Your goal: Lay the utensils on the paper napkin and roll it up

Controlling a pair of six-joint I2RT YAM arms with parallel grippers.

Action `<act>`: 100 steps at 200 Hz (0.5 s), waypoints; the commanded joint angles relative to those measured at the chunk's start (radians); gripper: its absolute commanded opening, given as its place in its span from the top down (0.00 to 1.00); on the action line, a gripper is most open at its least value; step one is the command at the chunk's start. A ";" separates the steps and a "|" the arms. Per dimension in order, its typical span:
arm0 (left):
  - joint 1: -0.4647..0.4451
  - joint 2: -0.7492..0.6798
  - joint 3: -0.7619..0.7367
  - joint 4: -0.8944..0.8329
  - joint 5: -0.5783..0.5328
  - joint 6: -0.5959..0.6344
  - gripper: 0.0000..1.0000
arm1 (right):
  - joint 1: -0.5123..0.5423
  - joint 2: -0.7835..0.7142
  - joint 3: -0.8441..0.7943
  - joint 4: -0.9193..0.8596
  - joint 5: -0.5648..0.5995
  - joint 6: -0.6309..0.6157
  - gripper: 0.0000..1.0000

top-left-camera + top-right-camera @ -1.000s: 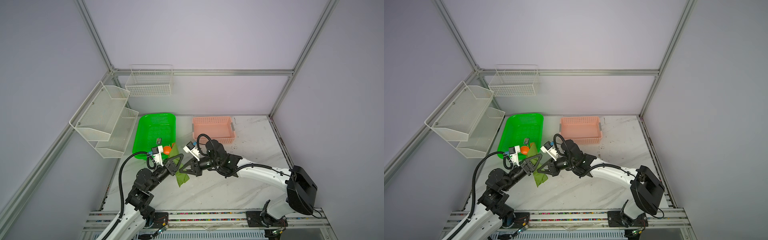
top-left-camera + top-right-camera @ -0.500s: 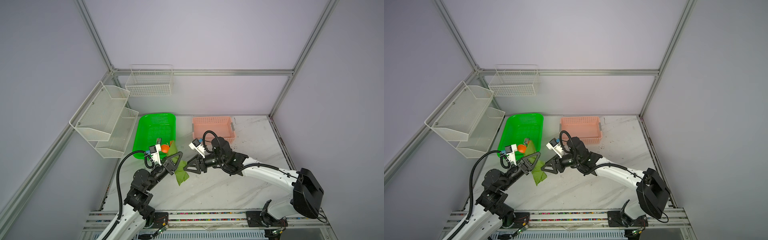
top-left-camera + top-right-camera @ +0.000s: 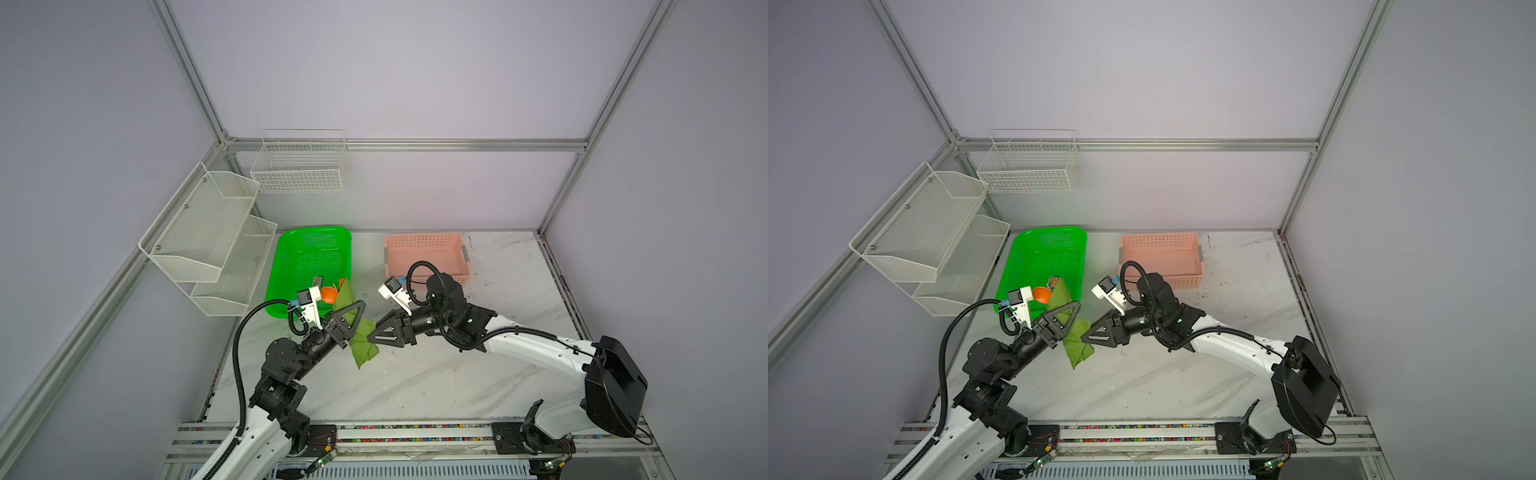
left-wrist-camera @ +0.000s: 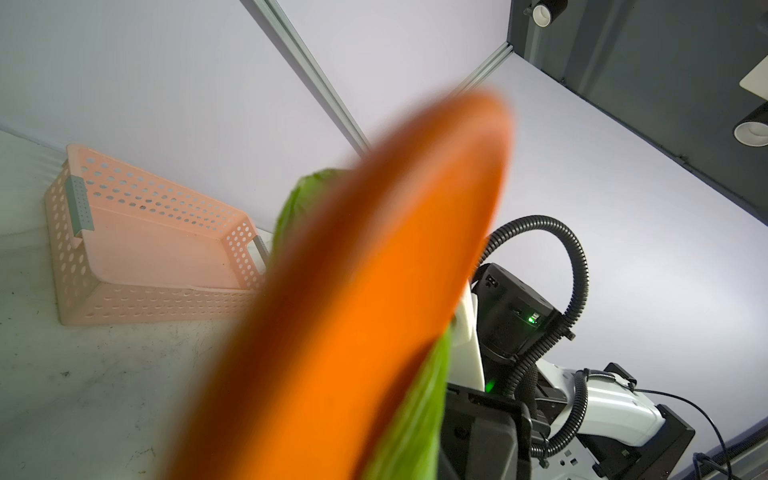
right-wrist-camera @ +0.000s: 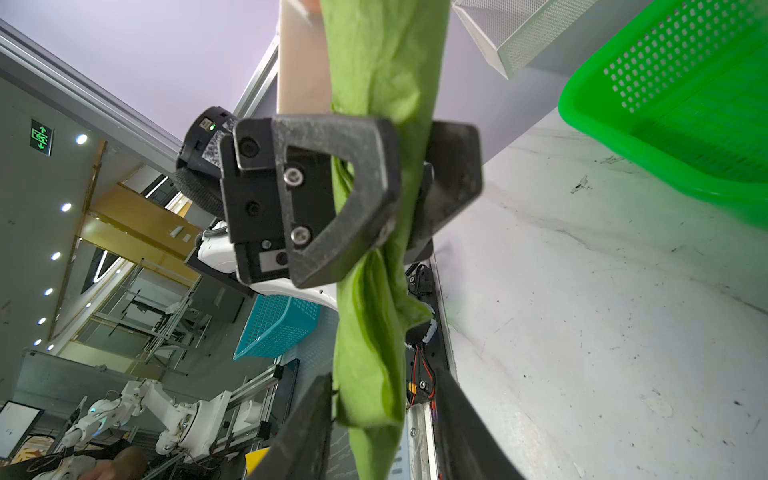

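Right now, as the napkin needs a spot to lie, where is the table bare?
Bare table: right of the basket to the side rail, and the front strip along the front rail. Crowded: before the tray and basket, where left hand and right hand meet at the napkin.

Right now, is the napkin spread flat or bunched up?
Bunched up. The napkin hangs as a crumpled roll, pinched in the left gripper; an orange spoon shows by its upper end.
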 commanded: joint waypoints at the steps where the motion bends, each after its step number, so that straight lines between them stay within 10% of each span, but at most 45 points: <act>1: 0.005 -0.003 0.088 0.042 0.011 0.008 1.00 | -0.002 -0.022 -0.007 0.040 -0.013 0.005 0.63; 100: 0.006 -0.025 0.084 -0.008 -0.002 0.037 1.00 | -0.031 -0.036 0.011 0.034 -0.019 0.013 0.59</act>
